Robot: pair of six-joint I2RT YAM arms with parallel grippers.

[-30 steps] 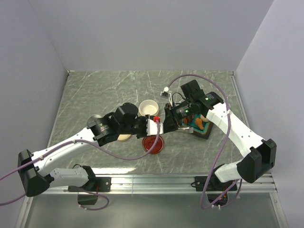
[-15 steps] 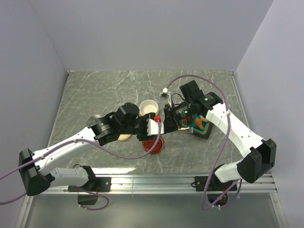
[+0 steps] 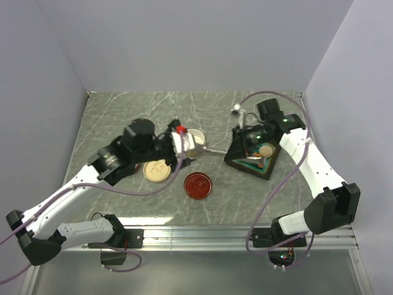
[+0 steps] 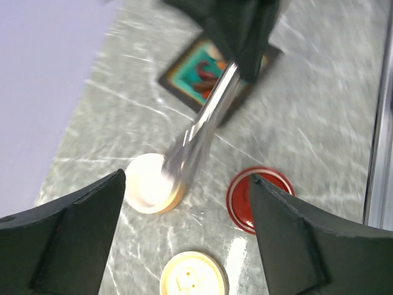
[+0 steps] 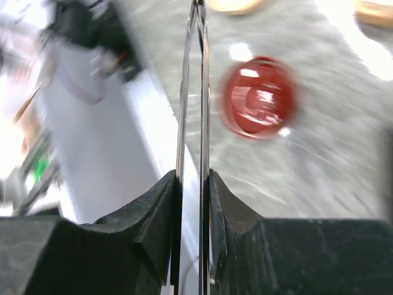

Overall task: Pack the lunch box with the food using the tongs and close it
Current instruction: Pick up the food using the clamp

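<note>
Two tools: right tool (image 5: 195, 178) clamps tongs (image 5: 201, 92), left tool (image 4: 187, 178) gapes empty.

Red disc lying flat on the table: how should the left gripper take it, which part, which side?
Probably the rim, from straight above. The red disc lies flat and low on the table, so a sideways approach finds no wall to pinch; one finger inside the raised edge and one outside should hold. Pick the near rim, away from the tongs in the right gripper.
</note>
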